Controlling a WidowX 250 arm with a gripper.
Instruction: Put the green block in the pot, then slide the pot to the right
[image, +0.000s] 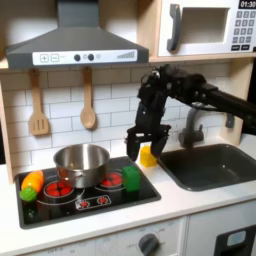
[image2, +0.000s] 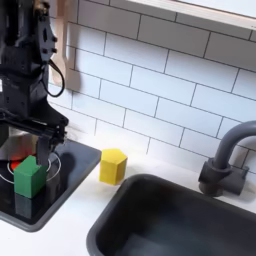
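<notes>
Gripper hovering over stove's right edge, jaws spread, holding nothing. Block upright on right burner, just below and left of fingertips (first exterior view). Pot on stove, apart.

lighting: even, bright indoor | shadows: soft | focus: both views slightly blurred, low resolution

Bright green block on black stovetop with red burner rings; shiny silver pot; yellow block; orange-and-green toy vegetable; black gripper; white tiles, dark sink
</notes>
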